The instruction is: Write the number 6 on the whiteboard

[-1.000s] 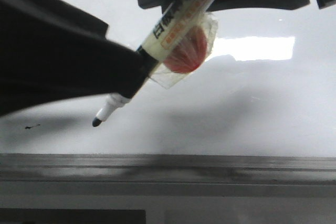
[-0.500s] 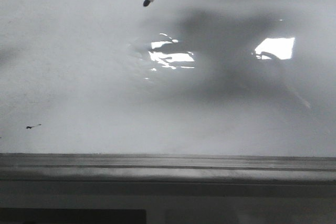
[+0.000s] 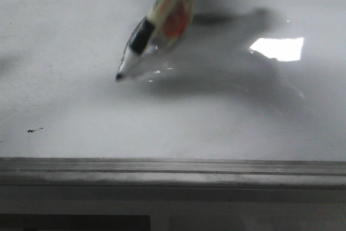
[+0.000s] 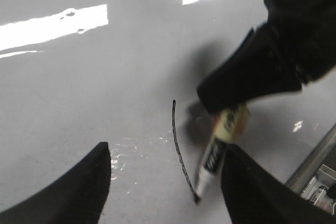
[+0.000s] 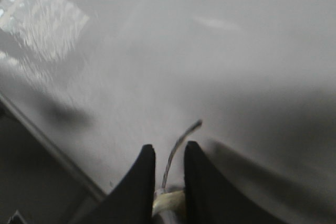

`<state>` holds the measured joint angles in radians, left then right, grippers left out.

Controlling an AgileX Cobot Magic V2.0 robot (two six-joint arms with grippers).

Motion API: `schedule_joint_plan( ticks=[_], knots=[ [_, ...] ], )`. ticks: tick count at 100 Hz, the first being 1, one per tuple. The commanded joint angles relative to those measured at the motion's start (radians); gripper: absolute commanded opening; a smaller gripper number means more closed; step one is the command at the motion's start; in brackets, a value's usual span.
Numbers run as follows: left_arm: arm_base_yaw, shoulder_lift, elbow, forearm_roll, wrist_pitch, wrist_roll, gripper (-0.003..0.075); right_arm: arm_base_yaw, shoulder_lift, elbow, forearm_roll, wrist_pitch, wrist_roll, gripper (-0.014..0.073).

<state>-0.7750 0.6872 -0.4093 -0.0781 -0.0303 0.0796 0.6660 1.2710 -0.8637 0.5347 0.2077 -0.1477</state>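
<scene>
The number 6 (image 4: 178,148), so far one thin black stroke, runs across the whiteboard (image 3: 227,123) up to the marker (image 3: 148,33) tip, just below our right gripper (image 5: 169,174). We see that gripper's fingers clamped on the marker barrel. Our left gripper (image 4: 165,182) hangs with its fingers spread wide apart, holding nothing, the stroke between them.

Dim, blurry frames; glare patches on whiteboard (image 3: 227,123).

Glossy white whiteboard (image 4: 94,87), thin black line (image 4: 178,148), cream-and-black marker (image 3: 148,28) with red patch
</scene>
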Motion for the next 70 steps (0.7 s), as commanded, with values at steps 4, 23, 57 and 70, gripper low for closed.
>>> schedule_joint_plan(
  ticks=[4, 23, 57, 70],
  knots=[
    [0.001, -0.004, -0.031, -0.011, -0.073, -0.008, 0.0418, 0.002, -0.028, 0.040, -0.047, -0.089, -0.032, -0.0063],
    [0.001, -0.004, -0.031, -0.007, -0.073, -0.008, 0.0418, -0.044, -0.104, 0.020, -0.068, -0.117, -0.032, -0.0064],
    [0.001, -0.004, -0.031, -0.005, -0.066, -0.008, 0.0418, 0.023, -0.036, -0.035, -0.072, -0.076, -0.058, -0.0064],
    [-0.011, -0.002, -0.031, 0.017, -0.066, -0.008, 0.0419, 0.032, -0.107, -0.039, -0.072, -0.033, -0.058, -0.0064]
  ],
)
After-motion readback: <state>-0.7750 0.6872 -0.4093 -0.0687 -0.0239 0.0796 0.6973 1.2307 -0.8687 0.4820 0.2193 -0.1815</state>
